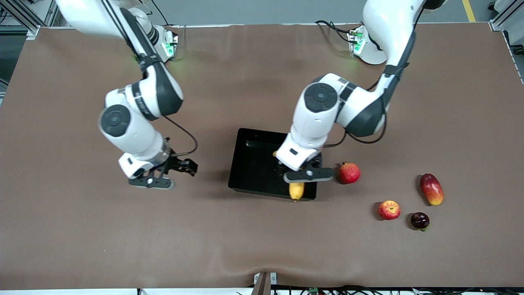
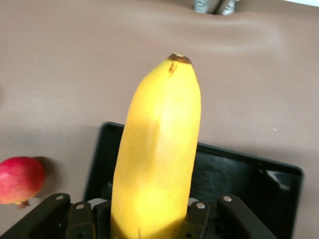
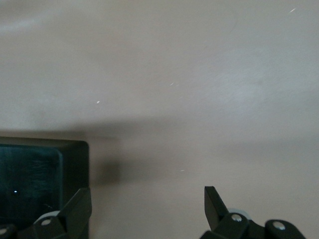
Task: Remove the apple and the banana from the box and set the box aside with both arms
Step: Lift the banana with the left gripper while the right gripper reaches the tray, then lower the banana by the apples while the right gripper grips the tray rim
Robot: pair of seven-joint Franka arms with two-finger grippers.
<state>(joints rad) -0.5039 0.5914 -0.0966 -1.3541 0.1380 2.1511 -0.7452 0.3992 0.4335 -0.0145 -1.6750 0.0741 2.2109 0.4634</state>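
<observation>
My left gripper (image 1: 305, 175) is shut on the long yellow banana (image 1: 296, 190) over the black tray (image 1: 249, 164), at the tray's corner nearest the pomegranate. The banana's tip reaches past the tray's near wall. In the left wrist view the banana (image 2: 157, 149) fills the middle between the fingers (image 2: 197, 219), with the tray (image 2: 244, 174) under it. The red-and-yellow apple (image 1: 389, 209) lies on the table toward the left arm's end, nearer the camera than the tray. My right gripper (image 1: 153, 180) is open and empty over bare table beside the tray, whose corner shows in the right wrist view (image 3: 35, 179).
A red pomegranate (image 1: 348, 173) lies close beside the tray and shows in the left wrist view (image 2: 20, 179). A red-yellow mango (image 1: 431, 189) and a small dark purple fruit (image 1: 419, 221) lie near the apple. The brown cloth has a ripple at its near edge.
</observation>
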